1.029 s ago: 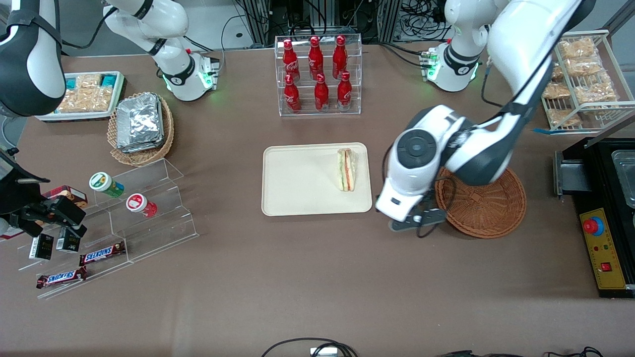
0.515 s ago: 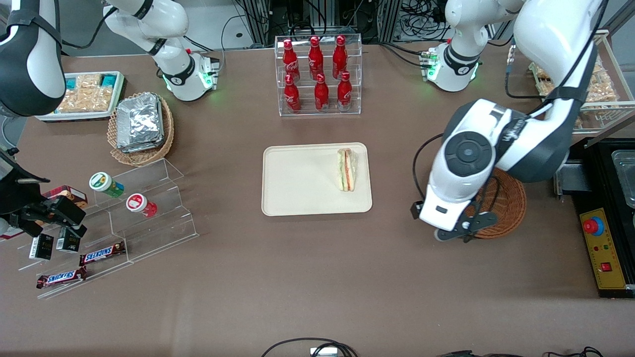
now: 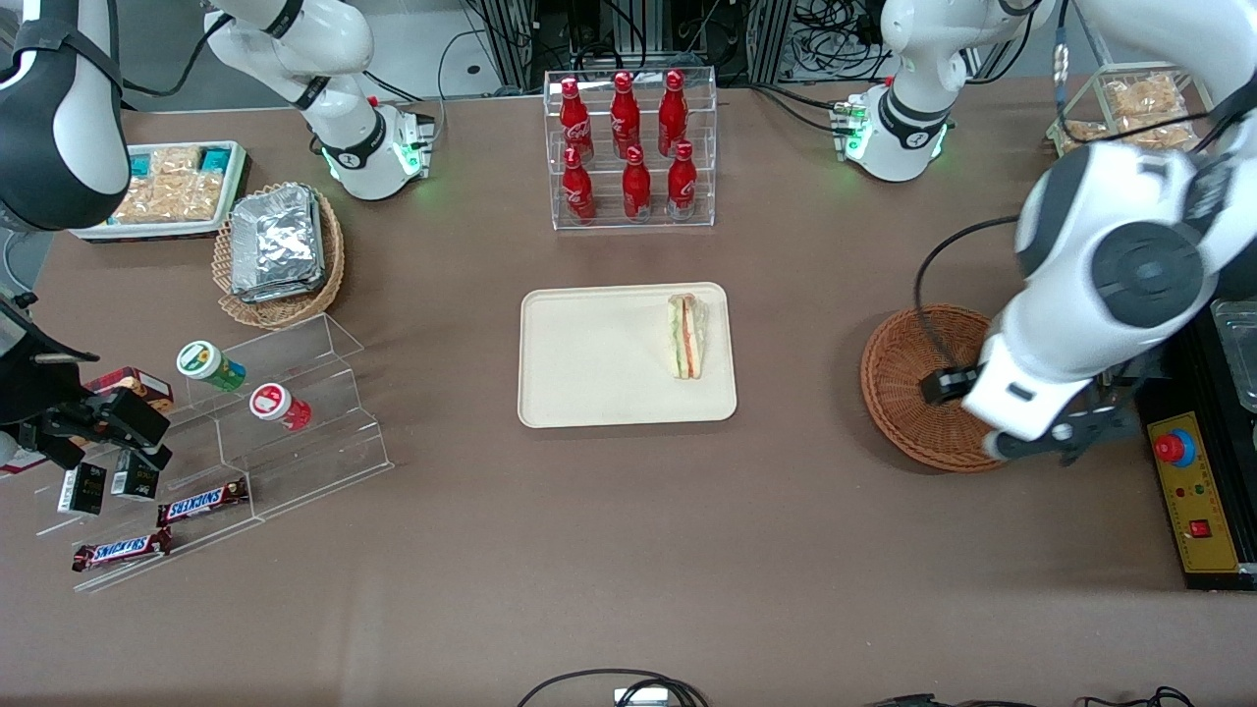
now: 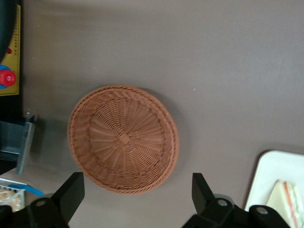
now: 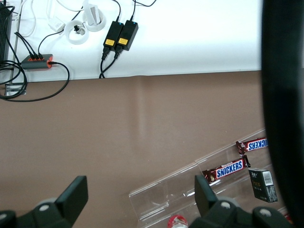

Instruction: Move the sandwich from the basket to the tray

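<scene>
The sandwich [image 3: 687,336] lies on the cream tray [image 3: 589,363], near the tray's edge toward the working arm's end. The reddish-brown basket [image 3: 908,378] is empty and sits beside the tray, toward the working arm's end. My left gripper [image 3: 1053,444] hangs above the basket's rim on the side away from the tray, close to the black control box. It is open and empty. In the left wrist view the empty basket [image 4: 122,138] shows past the spread gripper [image 4: 137,194], with a corner of the tray [image 4: 271,168] and the sandwich [image 4: 286,202].
A clear rack of red bottles [image 3: 630,147] stands farther from the front camera than the tray. A black and yellow control box with a red button [image 3: 1193,491] lies beside the basket. A wire snack rack [image 3: 1144,128], a tan foil-packet basket [image 3: 280,245] and acrylic steps [image 3: 285,422] stand around.
The left arm has swung away from the tray's edge, across the basket, toward the working arm's end. The sandwich stays put on the tray.
</scene>
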You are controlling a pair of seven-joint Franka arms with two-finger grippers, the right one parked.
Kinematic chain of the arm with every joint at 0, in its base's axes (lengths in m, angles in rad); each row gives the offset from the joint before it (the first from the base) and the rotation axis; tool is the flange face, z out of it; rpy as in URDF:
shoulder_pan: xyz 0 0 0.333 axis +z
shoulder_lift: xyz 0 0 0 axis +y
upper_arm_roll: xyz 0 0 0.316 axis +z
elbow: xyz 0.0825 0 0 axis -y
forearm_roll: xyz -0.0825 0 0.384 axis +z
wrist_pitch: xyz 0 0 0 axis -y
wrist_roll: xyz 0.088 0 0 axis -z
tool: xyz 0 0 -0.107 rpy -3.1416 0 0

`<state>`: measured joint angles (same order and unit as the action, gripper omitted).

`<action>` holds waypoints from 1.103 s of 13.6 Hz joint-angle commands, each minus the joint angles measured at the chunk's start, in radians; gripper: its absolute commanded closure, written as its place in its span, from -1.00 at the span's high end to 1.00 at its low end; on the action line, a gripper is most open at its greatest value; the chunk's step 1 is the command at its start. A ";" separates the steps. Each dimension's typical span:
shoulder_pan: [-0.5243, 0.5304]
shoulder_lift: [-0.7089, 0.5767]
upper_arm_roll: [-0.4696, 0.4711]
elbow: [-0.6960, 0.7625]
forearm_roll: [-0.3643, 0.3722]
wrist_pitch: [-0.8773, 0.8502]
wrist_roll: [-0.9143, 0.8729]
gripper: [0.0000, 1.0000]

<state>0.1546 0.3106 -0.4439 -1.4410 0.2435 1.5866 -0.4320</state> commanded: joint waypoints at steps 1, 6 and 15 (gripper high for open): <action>-0.023 -0.122 0.106 -0.067 -0.085 -0.037 0.158 0.99; -0.029 -0.229 0.221 -0.078 -0.173 -0.128 0.369 0.99; -0.044 -0.295 0.258 -0.091 -0.187 -0.165 0.489 1.00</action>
<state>0.1281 0.0428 -0.2070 -1.5035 0.0737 1.4231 0.0367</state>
